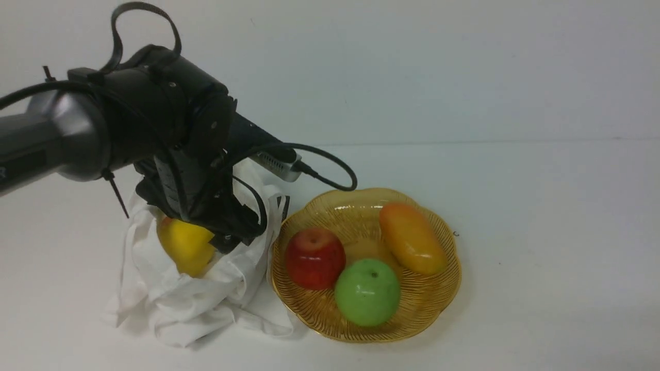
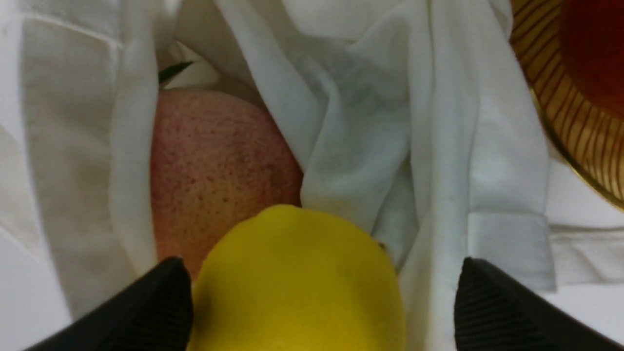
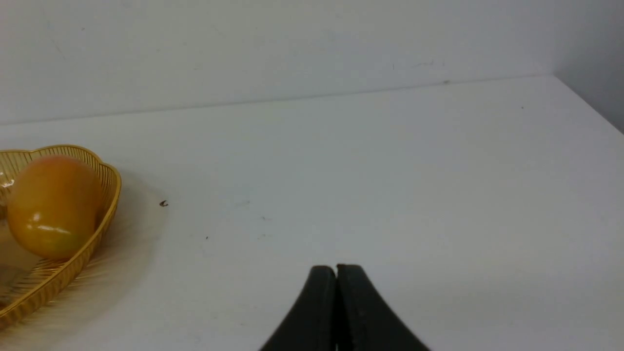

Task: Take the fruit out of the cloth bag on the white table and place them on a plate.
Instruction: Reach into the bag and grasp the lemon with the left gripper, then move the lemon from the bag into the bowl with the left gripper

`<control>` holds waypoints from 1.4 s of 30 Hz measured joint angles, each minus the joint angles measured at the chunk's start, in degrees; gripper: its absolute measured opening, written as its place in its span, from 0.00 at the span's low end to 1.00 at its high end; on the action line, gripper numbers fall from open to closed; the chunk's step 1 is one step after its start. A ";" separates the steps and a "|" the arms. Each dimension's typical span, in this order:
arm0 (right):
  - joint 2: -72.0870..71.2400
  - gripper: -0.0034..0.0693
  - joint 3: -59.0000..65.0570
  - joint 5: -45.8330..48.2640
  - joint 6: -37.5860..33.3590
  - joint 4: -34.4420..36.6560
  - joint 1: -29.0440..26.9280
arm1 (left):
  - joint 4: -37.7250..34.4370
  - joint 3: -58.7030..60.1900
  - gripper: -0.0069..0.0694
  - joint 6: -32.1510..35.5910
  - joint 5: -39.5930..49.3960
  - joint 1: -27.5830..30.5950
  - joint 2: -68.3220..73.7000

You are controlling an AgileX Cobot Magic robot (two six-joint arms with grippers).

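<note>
The white cloth bag (image 1: 206, 304) lies crumpled on the white table (image 1: 541, 232), just left of the amber plate (image 1: 443, 293). The yellow lemon (image 1: 185, 247) sits in the bag's mouth. In the left wrist view the lemon (image 2: 297, 282) lies between the two black fingers, with the pink-orange peach (image 2: 214, 165) behind it inside the bag (image 2: 390, 122). My left gripper (image 2: 317, 273) is open around the lemon: one finger is at its side, and the other stands apart with a fold of cloth between. My right gripper (image 3: 336, 267) is shut and empty above bare table.
The plate holds a red apple (image 1: 314, 257), a green apple (image 1: 367, 292) and an orange-yellow mango (image 1: 412, 238). The right wrist view shows the mango (image 3: 51, 204) and the plate rim (image 3: 105, 195). A wall stands behind the table. The left arm's cable (image 1: 330, 170) loops over the plate's far edge.
</note>
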 joint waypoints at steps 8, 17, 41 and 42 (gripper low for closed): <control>0.00 0.03 0.00 0.00 0.00 0.00 0.00 | 1.68 0.00 0.91 -2.20 0.50 0.00 2.16; 0.00 0.03 0.00 0.00 0.00 0.00 0.00 | 5.06 -0.04 0.73 -2.85 4.99 -0.11 2.41; 0.00 0.03 0.00 0.00 0.05 0.00 0.00 | -26.75 -4.65 0.73 3.62 -8.07 -2.56 -7.20; 0.00 0.03 0.00 0.00 0.05 0.00 0.00 | -30.87 -4.65 0.73 5.80 -10.86 -2.60 -6.84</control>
